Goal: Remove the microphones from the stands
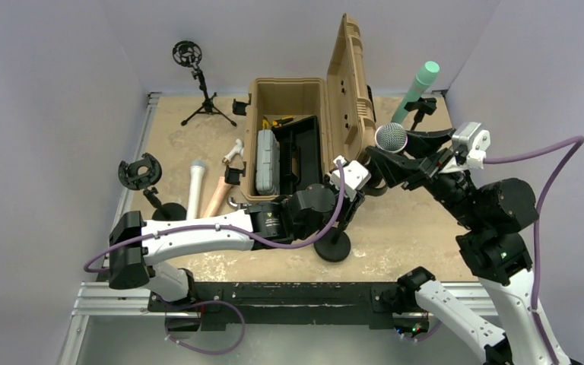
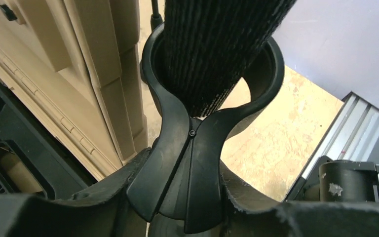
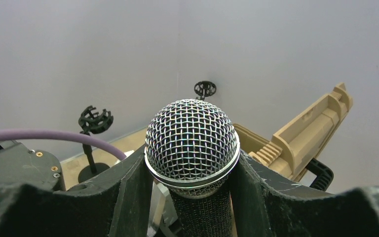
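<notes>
Right wrist, microphone (image 3: 192,143) clamped in right gripper (image 3: 193,185)

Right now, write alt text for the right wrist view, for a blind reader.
A silver mesh-headed microphone sits gripped between two black jaws, centre frame. Behind it: an empty shock-mount stand, a second stand farther back, an open tan case, a purple cable at left.

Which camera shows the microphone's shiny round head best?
The right wrist view: the mesh head fills the middle, close up. The top view shows it small; the left wrist view shows only the microphone's dark body in the clip.
</notes>
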Motion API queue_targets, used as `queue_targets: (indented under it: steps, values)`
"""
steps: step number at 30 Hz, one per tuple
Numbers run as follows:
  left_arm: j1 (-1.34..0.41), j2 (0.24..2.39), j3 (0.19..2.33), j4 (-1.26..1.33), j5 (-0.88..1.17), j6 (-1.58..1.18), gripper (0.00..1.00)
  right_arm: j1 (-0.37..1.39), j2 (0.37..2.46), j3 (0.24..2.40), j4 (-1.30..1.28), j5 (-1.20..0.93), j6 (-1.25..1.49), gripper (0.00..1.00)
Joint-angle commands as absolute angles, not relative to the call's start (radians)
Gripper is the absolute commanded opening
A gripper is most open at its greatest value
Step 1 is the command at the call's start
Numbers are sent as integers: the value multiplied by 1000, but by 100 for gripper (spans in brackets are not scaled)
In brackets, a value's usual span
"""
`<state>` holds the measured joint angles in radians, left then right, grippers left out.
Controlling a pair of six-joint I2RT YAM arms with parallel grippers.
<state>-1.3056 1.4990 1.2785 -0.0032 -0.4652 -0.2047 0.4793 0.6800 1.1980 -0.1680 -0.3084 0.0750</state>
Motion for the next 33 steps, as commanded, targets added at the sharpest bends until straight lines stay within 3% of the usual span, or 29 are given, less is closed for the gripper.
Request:
queue_targets:
  steps: [1,9,21,27,33]
  values:
    - [-1291,1461,1263,79,-430,-218,0,483,666,1224,-58,-331,84,0]
    - [-1287,1451,1171,76,-400,-283,0,483,690,1356,-46,-238,92,0]
    - [-1289,1403,1097,148,-365,-254,1,483,713,1418,-208,536,169,0]
    - [-1289,1379,1094,126,-324,-266,37,483,723,1267,-450,829,402,0]
    - [-1286,1359,1118,82,-291,-273,60,480,751,1072,-501,819,575,0]
